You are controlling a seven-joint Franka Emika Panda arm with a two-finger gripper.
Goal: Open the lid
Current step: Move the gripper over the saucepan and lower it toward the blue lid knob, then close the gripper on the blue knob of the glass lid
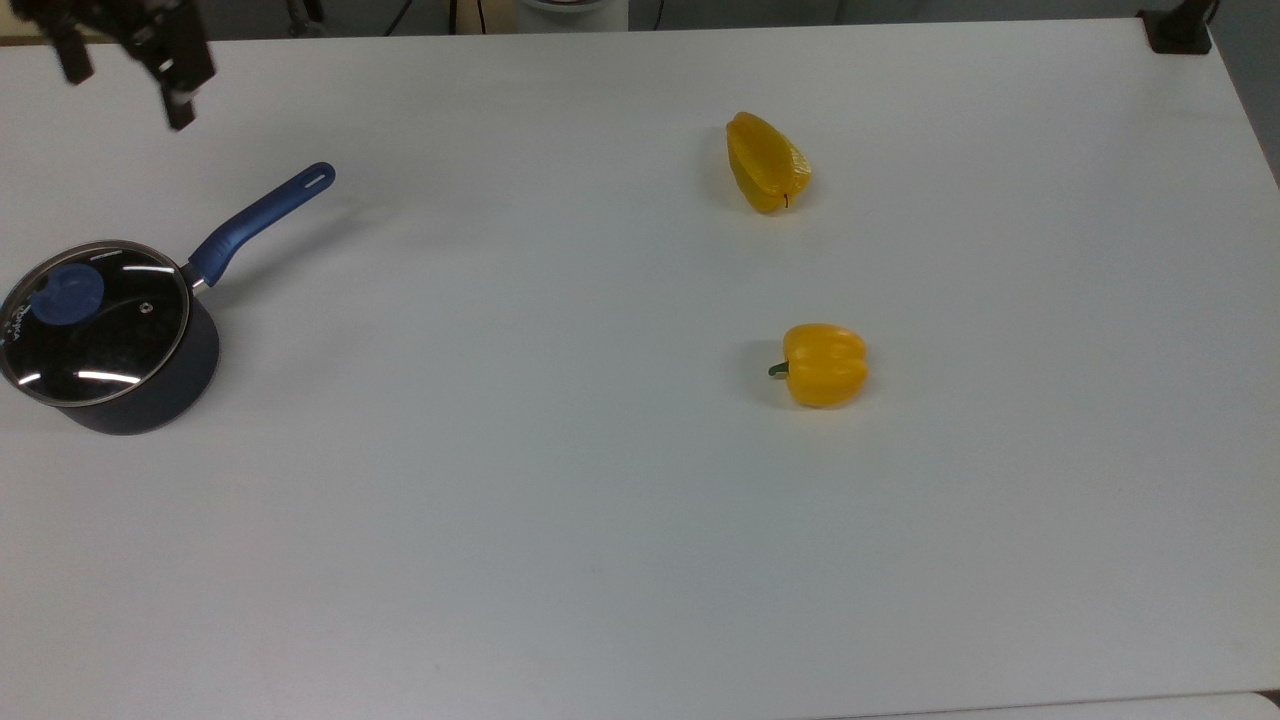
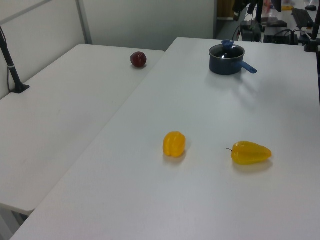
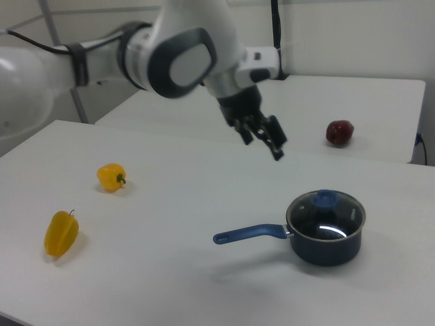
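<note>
The lid (image 1: 110,340), a clear glass disc with a metal rim and a blue knob (image 1: 67,295), sits shut on the dark saucepan (image 1: 160,395) at the top view's left edge. The pan's blue handle (image 1: 262,212) points to the upper right. My gripper (image 1: 125,90) hangs open and empty in the top view's upper left corner, above the table and well apart from the lid. In the right view the gripper (image 3: 262,144) is up and to the left of the lid (image 3: 326,212), fingers spread and pointing down.
Two yellow peppers lie on the white table (image 1: 560,500): a long one (image 1: 767,162) and a round one (image 1: 822,363), far right of the pan. A dark red fruit (image 2: 138,59) sits on the adjoining table. The robot arm (image 3: 177,61) reaches in from the right view's left.
</note>
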